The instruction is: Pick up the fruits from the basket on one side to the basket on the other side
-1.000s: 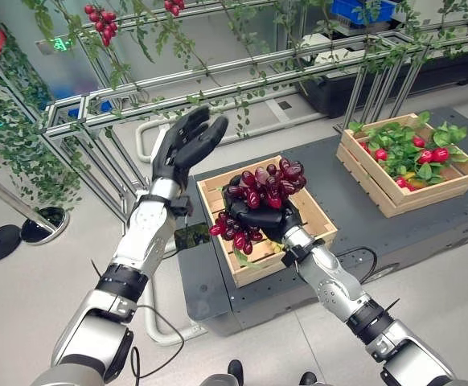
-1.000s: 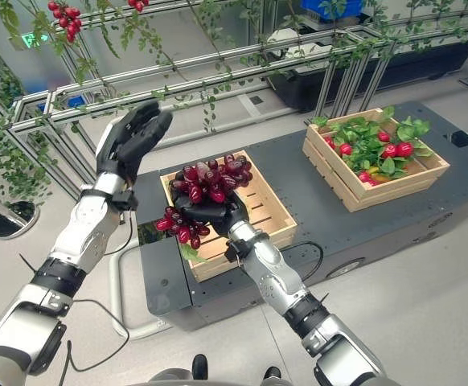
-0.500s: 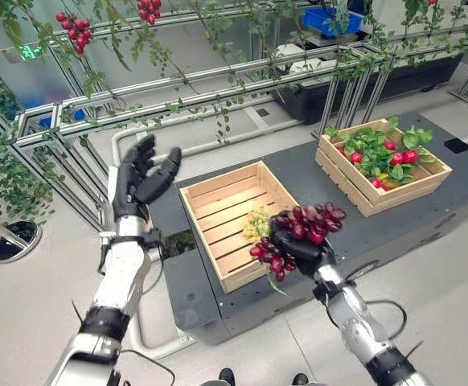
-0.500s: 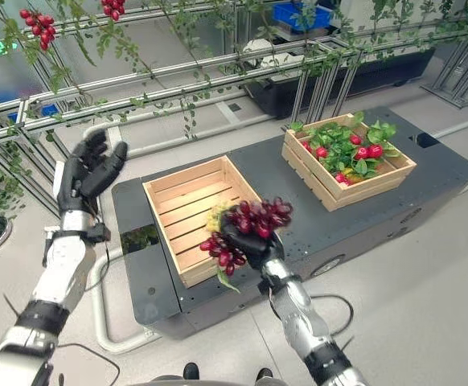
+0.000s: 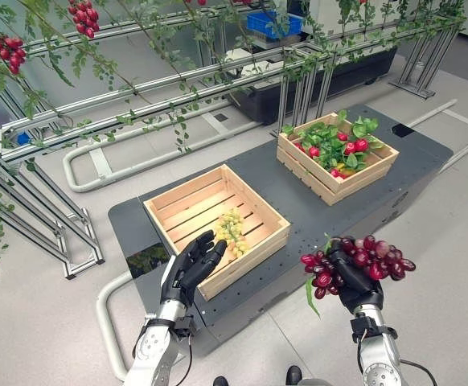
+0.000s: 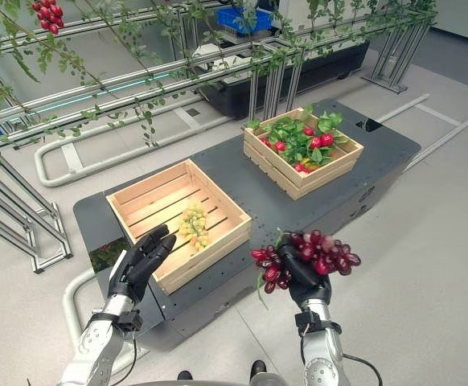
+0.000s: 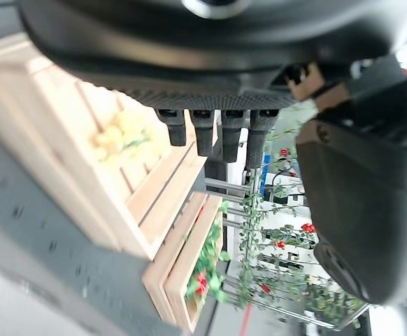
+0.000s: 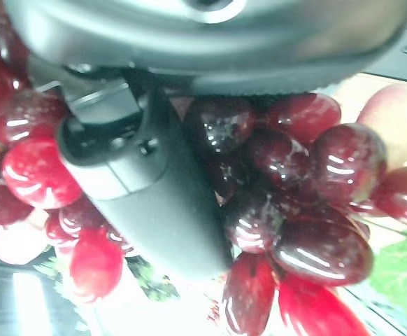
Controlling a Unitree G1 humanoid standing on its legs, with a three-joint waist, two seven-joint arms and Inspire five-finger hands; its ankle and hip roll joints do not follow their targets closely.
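Right hand (image 5: 355,285) has the red grapes (image 5: 361,259) gripped, hanging off the tabletop (image 5: 298,205) at 5 o'clock. Left hand (image 5: 187,267) idles, fingers straight. Green grapes (image 5: 231,229) wait in the near crate (image 5: 215,227); the goal is off to the right, I reckon.

Glossy red grapes (image 8: 287,210), bare-wood crates (image 5: 218,217)

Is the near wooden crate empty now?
No, a bunch of green grapes lies on the slats inside the near crate.
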